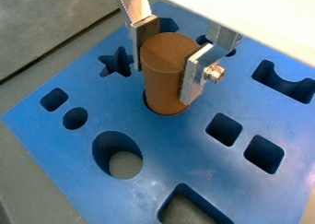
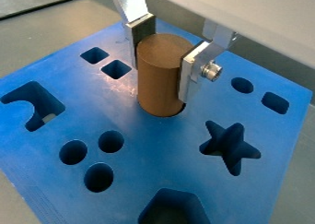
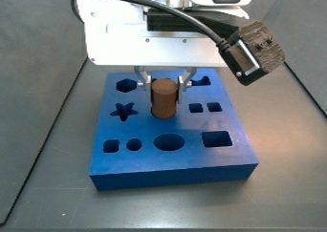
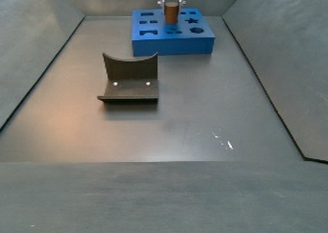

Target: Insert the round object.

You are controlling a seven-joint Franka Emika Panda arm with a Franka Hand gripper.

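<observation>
at the frame centre of both wrist views, the gripper (image 1: 172,55) clamps the smooth brown cylindrical peg (image 1: 163,73) upright, its base apparently entering a round hole in the blue plastic shape-sorter block (image 1: 74,80); keeping it vertical and lowering straight should avoid binding.
</observation>
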